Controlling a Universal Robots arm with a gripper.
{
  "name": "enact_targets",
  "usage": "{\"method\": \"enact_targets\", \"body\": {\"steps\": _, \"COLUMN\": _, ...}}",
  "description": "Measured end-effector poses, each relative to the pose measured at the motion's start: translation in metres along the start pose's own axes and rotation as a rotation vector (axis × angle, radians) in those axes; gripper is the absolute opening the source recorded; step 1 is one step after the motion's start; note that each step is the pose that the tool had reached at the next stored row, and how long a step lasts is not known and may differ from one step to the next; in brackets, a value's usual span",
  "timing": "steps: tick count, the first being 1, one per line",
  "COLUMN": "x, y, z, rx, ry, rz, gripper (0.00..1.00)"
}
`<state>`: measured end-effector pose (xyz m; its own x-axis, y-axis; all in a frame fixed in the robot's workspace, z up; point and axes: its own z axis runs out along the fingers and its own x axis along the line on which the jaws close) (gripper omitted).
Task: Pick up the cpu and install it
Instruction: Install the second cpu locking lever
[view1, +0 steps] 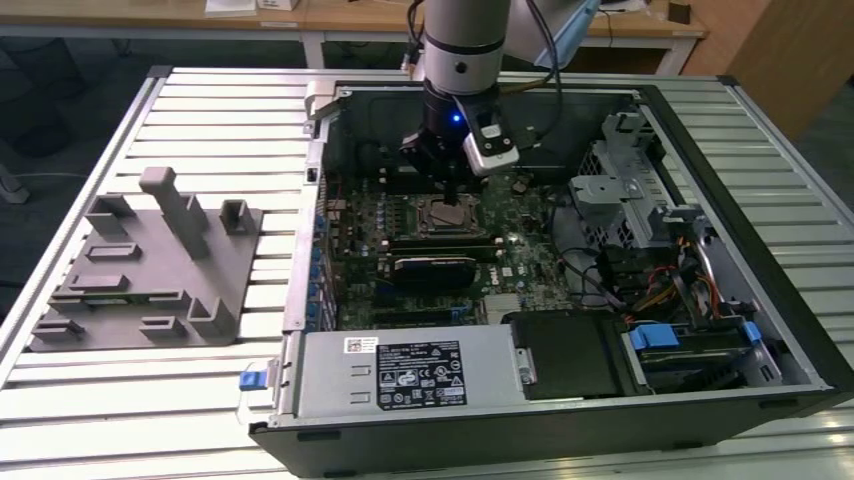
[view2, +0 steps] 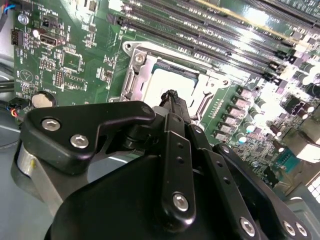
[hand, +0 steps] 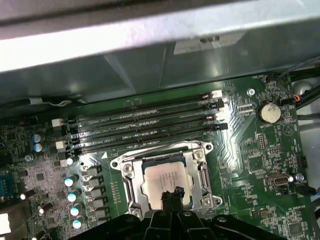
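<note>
The cpu (hand: 162, 177), a small square chip with a pale silvery top, lies flat inside the metal socket frame (hand: 125, 170) on the green motherboard. In the second wrist view the cpu (view2: 167, 80) shows as a bright square within the same frame. My gripper (hand: 173, 191) hangs just above the chip's near edge, its dark fingertips pressed together with nothing between them. In the exterior view the gripper (view1: 447, 190) reaches down into the open computer case, right over the socket (view1: 451, 213). I cannot tell whether the tips touch the chip.
Several long memory slots (hand: 145, 125) run beside the socket, and capacitors (hand: 75, 185) stand on its other side. The case wall (view1: 310, 200) and drive cage (view1: 627, 180) flank the board. A grey plastic tray with upright posts (view1: 147, 270) sits at the exterior view's left.
</note>
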<state>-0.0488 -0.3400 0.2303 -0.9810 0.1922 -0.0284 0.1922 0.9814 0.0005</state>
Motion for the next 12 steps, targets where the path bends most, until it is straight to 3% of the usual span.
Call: {"method": "enact_targets", "body": {"steps": 12, "x": -0.0039, "y": -0.0197, "z": 0.0002, "rx": -0.0004, "ry": 0.0, "rz": 0.0, "gripper": 0.11}}
